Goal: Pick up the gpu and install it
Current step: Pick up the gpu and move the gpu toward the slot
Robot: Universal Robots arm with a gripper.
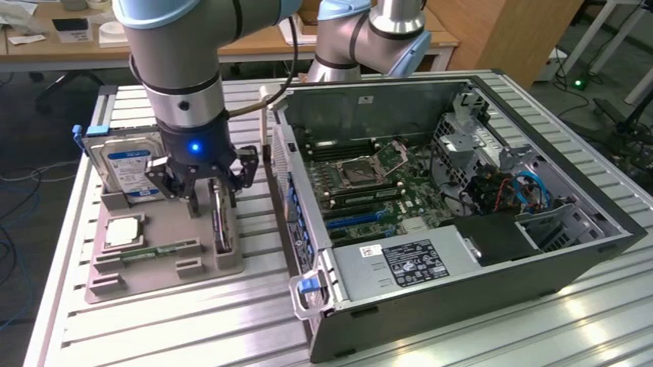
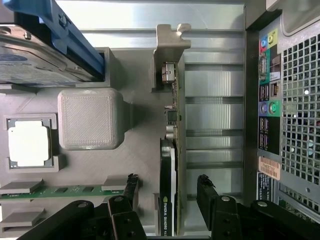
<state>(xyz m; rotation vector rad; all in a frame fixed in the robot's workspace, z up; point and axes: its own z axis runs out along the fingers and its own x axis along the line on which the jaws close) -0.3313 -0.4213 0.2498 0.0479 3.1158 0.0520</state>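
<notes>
Gripper [image 2: 167,180] with jaws spread wide and holding nothing, poised directly over the gpu [image 2: 168,155]; one finger [image 2: 204,189] stands clear of each flat face. The gpu stands on edge in a slot of the grey parts tray [image 1: 143,287]. Its long axis runs between the fingers, crosswise to their closing line, with the silvery bracket [image 2: 171,45] at the end away from the gripper. Beyond it on the tray: memory stick [image 1: 158,250], processor [image 1: 122,231], hard drive [image 1: 128,164]. On the exterior view's right, just beside the tray, the open computer case [image 1: 429,321]
</notes>
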